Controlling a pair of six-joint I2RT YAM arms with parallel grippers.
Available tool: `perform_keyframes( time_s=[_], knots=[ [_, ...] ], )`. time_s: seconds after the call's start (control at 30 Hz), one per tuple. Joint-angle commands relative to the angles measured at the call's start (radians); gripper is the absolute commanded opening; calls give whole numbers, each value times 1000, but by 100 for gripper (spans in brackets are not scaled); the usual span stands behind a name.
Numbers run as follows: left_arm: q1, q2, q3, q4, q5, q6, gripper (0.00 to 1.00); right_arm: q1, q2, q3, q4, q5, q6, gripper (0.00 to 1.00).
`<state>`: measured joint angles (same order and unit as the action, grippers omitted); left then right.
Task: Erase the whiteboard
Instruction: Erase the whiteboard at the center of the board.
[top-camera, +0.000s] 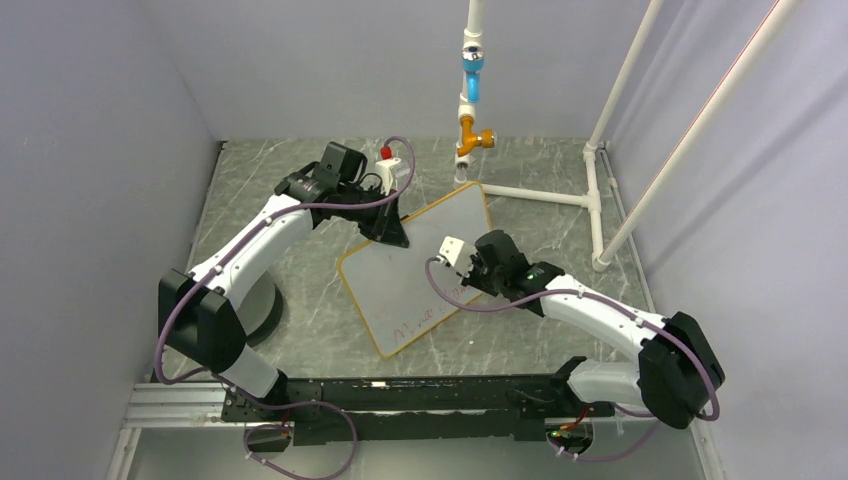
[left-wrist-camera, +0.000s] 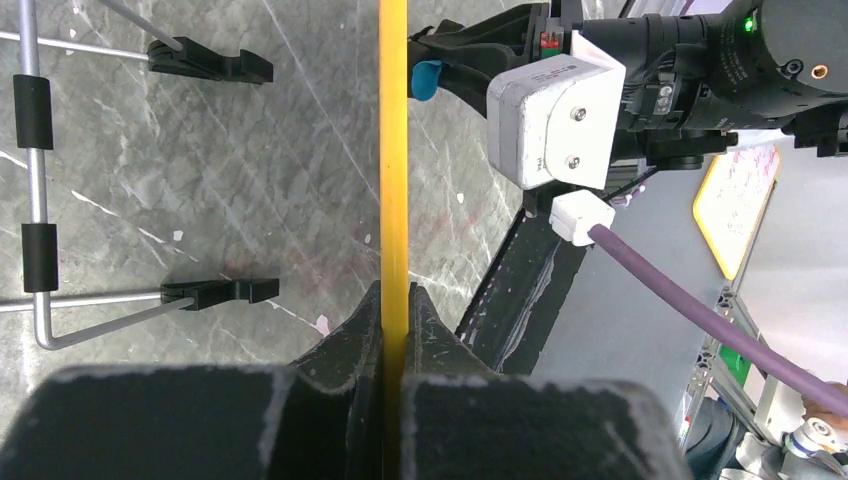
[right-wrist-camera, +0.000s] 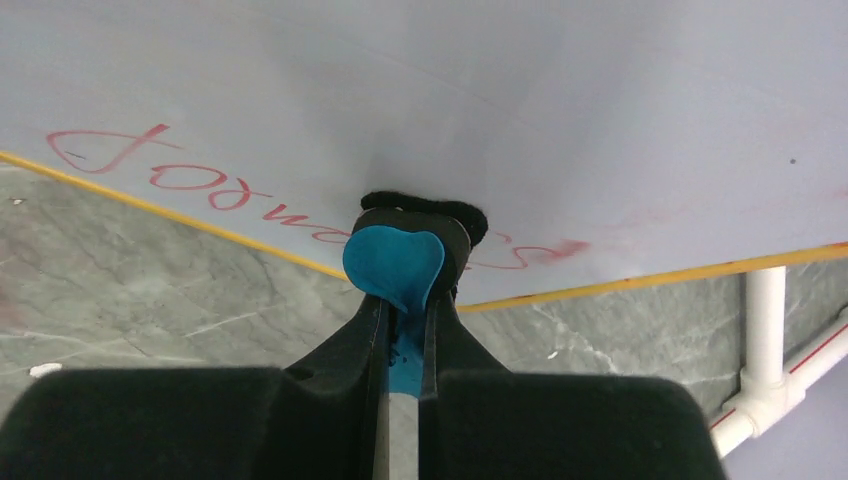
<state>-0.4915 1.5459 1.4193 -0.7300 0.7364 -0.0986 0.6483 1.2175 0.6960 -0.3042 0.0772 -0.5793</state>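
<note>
The whiteboard (top-camera: 410, 275), white with a yellow frame, lies slanted in the middle of the table, with red handwriting (top-camera: 420, 322) near its front edge. My left gripper (top-camera: 390, 232) is shut on the board's far-left frame, which the left wrist view shows edge-on as a yellow strip (left-wrist-camera: 393, 150) pinched between the fingers of the left gripper (left-wrist-camera: 393, 300). My right gripper (right-wrist-camera: 400, 320) is shut on a small blue eraser (right-wrist-camera: 393, 262). The eraser's black pad (right-wrist-camera: 425, 205) presses on the whiteboard (right-wrist-camera: 450, 90) beside the red handwriting (right-wrist-camera: 200, 185), some of it smeared.
A white pipe frame (top-camera: 595, 200) stands at the back right. A hanging pipe with blue and orange fittings (top-camera: 470, 100) ends just behind the board. A red cap (top-camera: 386, 155) sits on my left wrist camera. The board's wire stand with black clip feet (left-wrist-camera: 205, 292) shows under it.
</note>
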Motion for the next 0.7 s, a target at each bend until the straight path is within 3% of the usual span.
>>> perform_keyframes(
  time_s=[0.0, 0.17, 0.3, 0.4, 0.5, 0.67],
  knots=[
    [-5, -70, 12, 63, 100, -31, 0, -24, 2, 18, 82, 101, 39, 0],
    [-4, -68, 13, 62, 98, -35, 0, -40, 21, 58, 52, 102, 103, 0],
    [-5, -75, 11, 65, 96, -35, 0, -58, 60, 49, 117, 221, 103, 0],
    [-7, -68, 13, 63, 98, -33, 0, -88, 58, 87, 56, 121, 127, 0],
    [-7, -67, 16, 61, 100, -33, 0, 25, 44, 54, 34, 74, 128, 0],
    [-6, -70, 10, 67, 98, -36, 0, -12, 58, 87, 78, 135, 146, 0]
  ],
)
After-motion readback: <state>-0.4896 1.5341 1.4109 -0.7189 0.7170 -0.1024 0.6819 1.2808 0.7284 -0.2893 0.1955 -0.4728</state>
